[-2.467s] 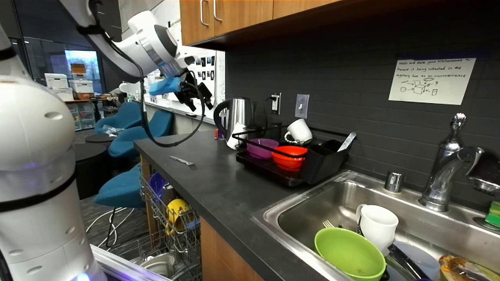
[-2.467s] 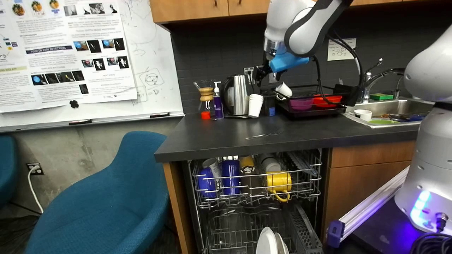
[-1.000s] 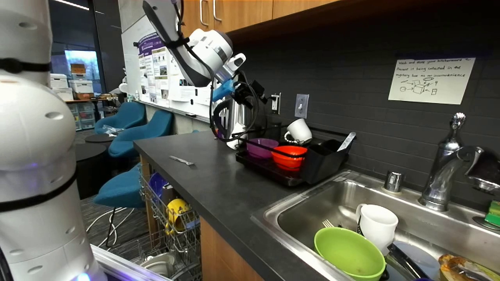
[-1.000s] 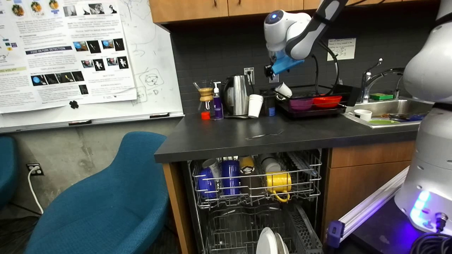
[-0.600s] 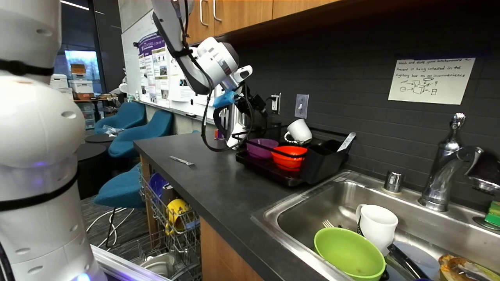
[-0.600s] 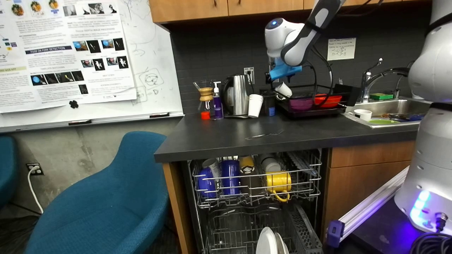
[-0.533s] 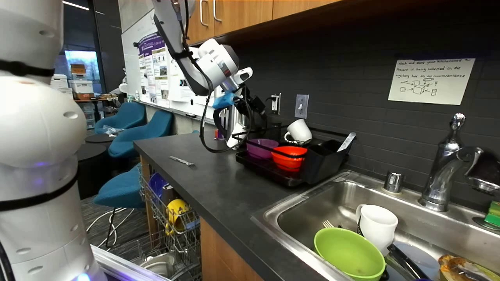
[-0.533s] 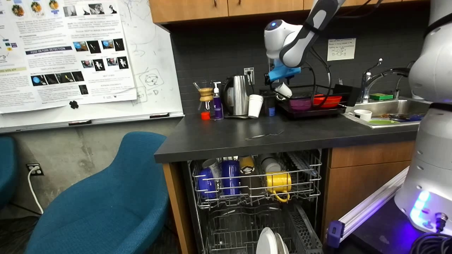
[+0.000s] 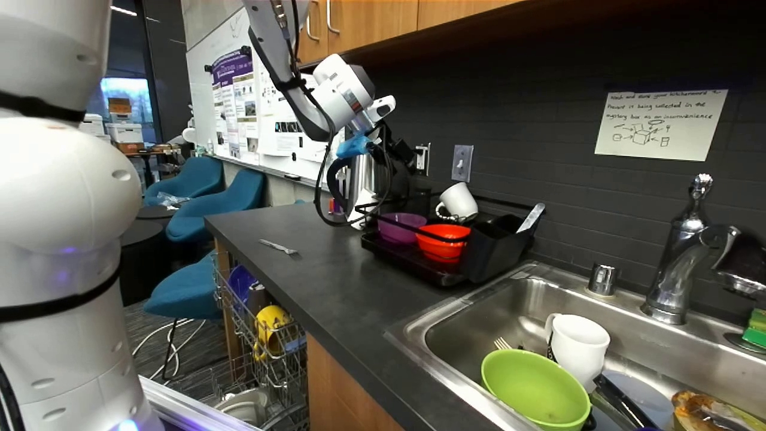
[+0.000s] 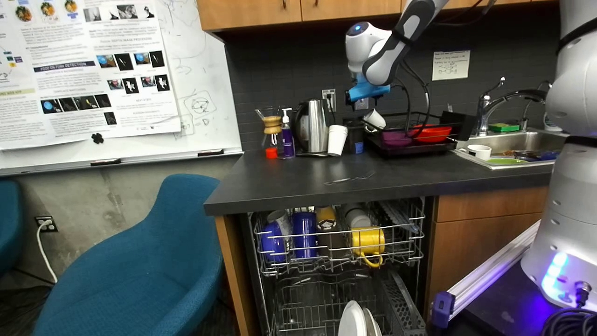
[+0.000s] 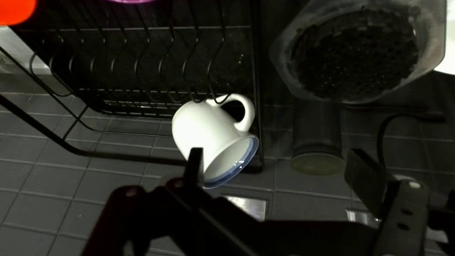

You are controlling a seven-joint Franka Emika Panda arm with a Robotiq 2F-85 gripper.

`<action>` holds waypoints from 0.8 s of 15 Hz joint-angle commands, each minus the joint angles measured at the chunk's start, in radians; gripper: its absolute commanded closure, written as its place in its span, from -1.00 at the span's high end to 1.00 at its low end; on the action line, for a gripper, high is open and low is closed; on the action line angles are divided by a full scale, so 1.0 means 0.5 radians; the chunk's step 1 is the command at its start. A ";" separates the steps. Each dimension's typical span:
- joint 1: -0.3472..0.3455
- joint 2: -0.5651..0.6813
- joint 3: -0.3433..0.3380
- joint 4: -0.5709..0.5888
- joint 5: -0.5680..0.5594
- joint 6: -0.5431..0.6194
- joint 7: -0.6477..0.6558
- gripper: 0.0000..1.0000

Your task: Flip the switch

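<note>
The grey metal-plated toggle switch [image 9: 462,163] is fixed to the dark, brick-patterned wall [image 9: 526,149] above the back of the flat, dark grey bench [image 9: 353,281], beside a white electrical outlet [image 9: 422,160]. Its lever is too small to read as up or down.

The black two-fingered hand [image 11: 277,160] is spread wide, its fingers [image 11: 366,181] well apart and gripping nothing. In both exterior views it hangs in the air at the end of the white jointed arm [image 9: 340,99], with a bright blue piece [image 10: 368,90] at the wrist. In an exterior view it stands apart from the switch; in the wrist view a pale metal plate [image 11: 250,206], which appears to be the switch's, shows between the fingers, partly covered by the hand.

A white ceramic mug with a blue inner rim [image 11: 209,128] sits tilted at the back of the black wire dish rack [image 9: 413,263] on the bench. A round purple bowl [image 9: 398,231] and a round orange-red bowl [image 9: 441,246] are in the rack. Near it stand some white tapered cups [image 10: 337,140] and a stainless-steel kettle with a black handle [image 10: 319,126]. The stainless-steel sink [image 9: 479,320] holds a round green bowl [image 9: 535,389] and another white mug [image 9: 579,347].
</note>
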 commanded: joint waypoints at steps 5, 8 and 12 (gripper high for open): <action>0.072 0.073 -0.082 0.074 0.027 0.016 -0.019 1.00; 0.074 0.074 -0.083 0.077 0.027 0.016 -0.019 1.00; 0.074 0.075 -0.083 0.077 0.027 0.017 -0.019 1.00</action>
